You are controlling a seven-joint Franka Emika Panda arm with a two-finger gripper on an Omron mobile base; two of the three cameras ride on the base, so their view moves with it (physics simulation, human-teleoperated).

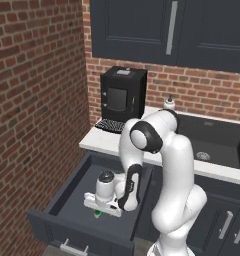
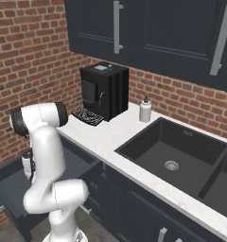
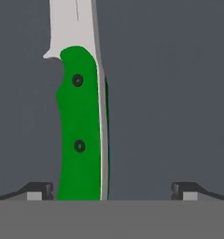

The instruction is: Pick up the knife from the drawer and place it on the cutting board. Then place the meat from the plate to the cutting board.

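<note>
Inside the drawer (image 1: pixel 67 200), over the knife (image 3: pixel 81 135): claw (image 3: pixel 111 190) spread wide, empty; best lowered straight, centred on the green handle, then closed squarely.

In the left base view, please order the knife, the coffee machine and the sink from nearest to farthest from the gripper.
1. Knife: in the open drawer, directly under the gripper.
2. Coffee machine: on the counter, by the brick wall.
3. Sink: farthest, on the right.

Kitchen, brick wall (image 1: pixel 37 75), dark cabinets (image 2: pixel 158 28), sink (image 2: pixel 177 156), coffee machine (image 2: pixel 103 90)
</note>
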